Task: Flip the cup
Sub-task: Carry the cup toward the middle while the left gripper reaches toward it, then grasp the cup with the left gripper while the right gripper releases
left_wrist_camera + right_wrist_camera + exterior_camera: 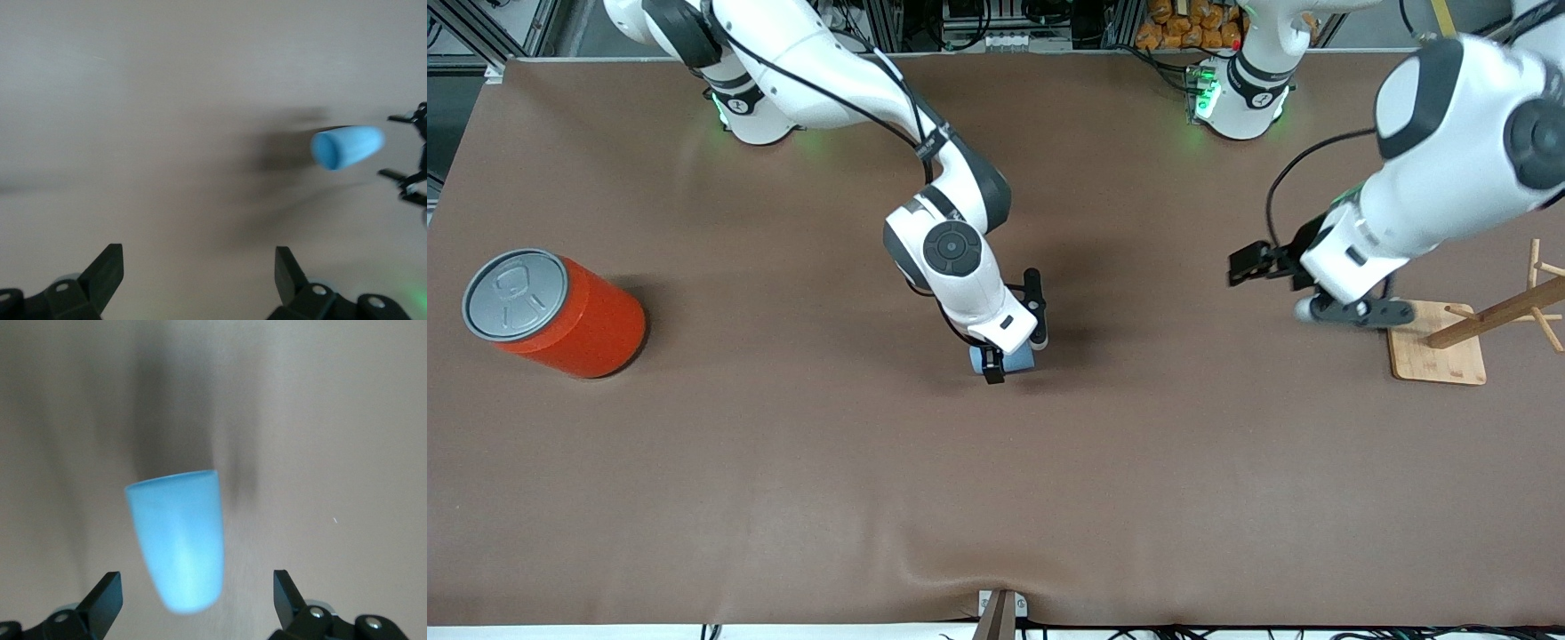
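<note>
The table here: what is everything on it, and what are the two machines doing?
cup: one, light blue, lying on its side mid-table under the right gripper
can: one, orange with grey lid, at the right arm's end of the table
wooden stand: one, pale wood base with pegs, at the left arm's end
table: one, brown
right gripper: open, fingers above the cup, not closed on it
left gripper: open, moving high above the table near the wooden stand
</note>
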`<action>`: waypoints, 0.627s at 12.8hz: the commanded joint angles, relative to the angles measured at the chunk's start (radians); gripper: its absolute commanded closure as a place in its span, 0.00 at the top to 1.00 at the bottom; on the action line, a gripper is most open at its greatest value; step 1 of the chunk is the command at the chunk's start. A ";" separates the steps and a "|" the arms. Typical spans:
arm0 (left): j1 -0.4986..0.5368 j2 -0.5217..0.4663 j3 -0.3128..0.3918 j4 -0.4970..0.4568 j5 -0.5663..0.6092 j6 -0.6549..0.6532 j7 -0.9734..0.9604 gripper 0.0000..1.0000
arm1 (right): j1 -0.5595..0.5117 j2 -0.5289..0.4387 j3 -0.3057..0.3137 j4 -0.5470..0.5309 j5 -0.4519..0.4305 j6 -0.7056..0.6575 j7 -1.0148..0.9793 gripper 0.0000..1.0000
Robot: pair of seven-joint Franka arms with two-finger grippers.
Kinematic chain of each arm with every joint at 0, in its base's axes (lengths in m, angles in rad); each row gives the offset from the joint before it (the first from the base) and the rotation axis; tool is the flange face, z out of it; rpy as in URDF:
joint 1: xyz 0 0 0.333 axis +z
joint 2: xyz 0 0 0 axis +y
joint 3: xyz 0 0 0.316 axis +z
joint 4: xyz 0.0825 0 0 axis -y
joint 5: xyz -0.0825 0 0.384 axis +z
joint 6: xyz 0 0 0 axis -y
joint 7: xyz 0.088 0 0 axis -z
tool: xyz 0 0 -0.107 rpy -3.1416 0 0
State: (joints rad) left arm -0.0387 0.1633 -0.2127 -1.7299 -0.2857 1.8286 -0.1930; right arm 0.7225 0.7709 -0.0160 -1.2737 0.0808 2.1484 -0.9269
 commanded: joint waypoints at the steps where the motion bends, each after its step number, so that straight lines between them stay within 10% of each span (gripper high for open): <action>1: -0.053 0.148 -0.027 0.019 -0.133 0.125 -0.005 1.00 | -0.046 -0.114 0.001 -0.009 -0.003 -0.128 0.124 1.00; 8: -0.262 0.429 -0.037 0.024 -0.662 0.420 0.043 1.00 | -0.401 -0.271 0.001 -0.016 0.002 -0.321 0.169 1.00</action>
State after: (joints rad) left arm -0.2850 0.5796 -0.2503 -1.7280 -0.8824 2.2396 -0.1494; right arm 0.3973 0.5603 -0.0373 -1.2556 0.0810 1.8672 -0.7738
